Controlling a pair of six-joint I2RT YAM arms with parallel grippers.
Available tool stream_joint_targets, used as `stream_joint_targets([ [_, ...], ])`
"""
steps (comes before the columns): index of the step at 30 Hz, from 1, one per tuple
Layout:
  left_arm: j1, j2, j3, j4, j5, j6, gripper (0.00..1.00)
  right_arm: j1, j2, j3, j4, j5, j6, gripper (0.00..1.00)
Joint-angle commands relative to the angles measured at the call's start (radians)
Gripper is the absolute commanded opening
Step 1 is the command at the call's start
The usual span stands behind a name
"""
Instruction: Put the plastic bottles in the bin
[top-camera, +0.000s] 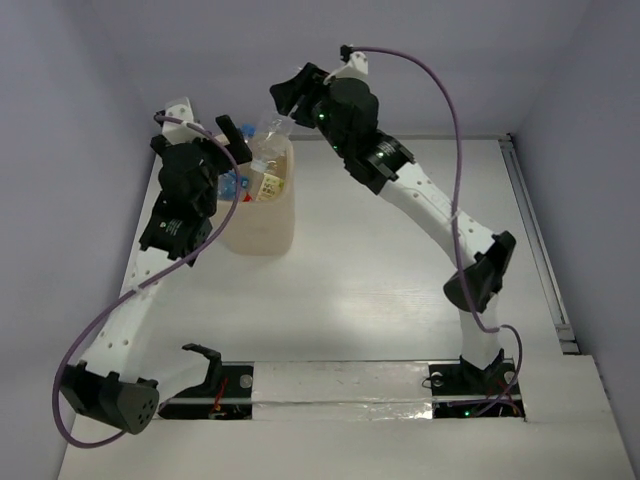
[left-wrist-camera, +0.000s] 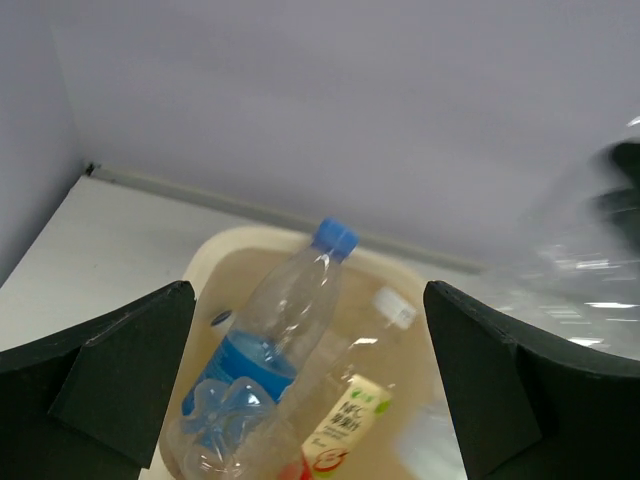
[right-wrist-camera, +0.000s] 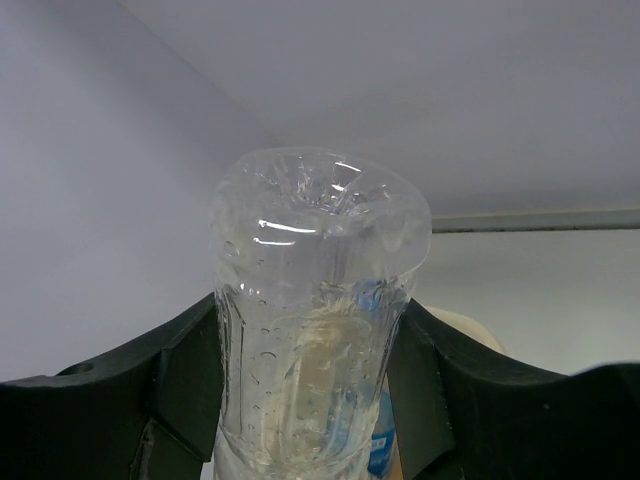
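From the near edge of the desk (top-camera: 400, 300) both arms stretch away towards 10 o'clock, where the cream bin (top-camera: 272, 238) stands upright. Down inside it lies a blue-labelled bottle (left-wrist-camera: 265, 345), its blue cap leaning towards the far rim. A white-green labelled bottle (left-wrist-camera: 352, 405) lies just beside it on its right. The left gripper (top-camera: 236, 131) hangs over the bin's rim at about 10 o'clock, its fingers spread wide with nothing between them. A little further back, the right gripper (top-camera: 284, 100) is clamped on the clear unlabelled bottle (top-camera: 268, 138). That bottle is held tilted over the bin's far rim at about 12 o'clock, its lower end above the opening. I cannot tell whether it touches the bottles inside.
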Motion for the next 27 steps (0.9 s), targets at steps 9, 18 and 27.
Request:
stream_joint_targets([
  [9, 0.003, -0.046, 0.295, -0.186, 0.135, -0.157, 0.99, 0.155, 0.26, 0.2, -0.099, 0.267, -0.472, 0.46],
  [18, 0.003, -0.054, 0.299, -0.271, 0.22, -0.204, 0.99, 0.204, 0.125, -0.051, 0.028, 0.301, -0.542, 0.71],
  [27, 0.003, -0.072, 0.337, -0.341, 0.229, -0.215, 0.99, 0.213, 0.049, 0.079, -0.067, 0.235, -0.455, 1.0],
])
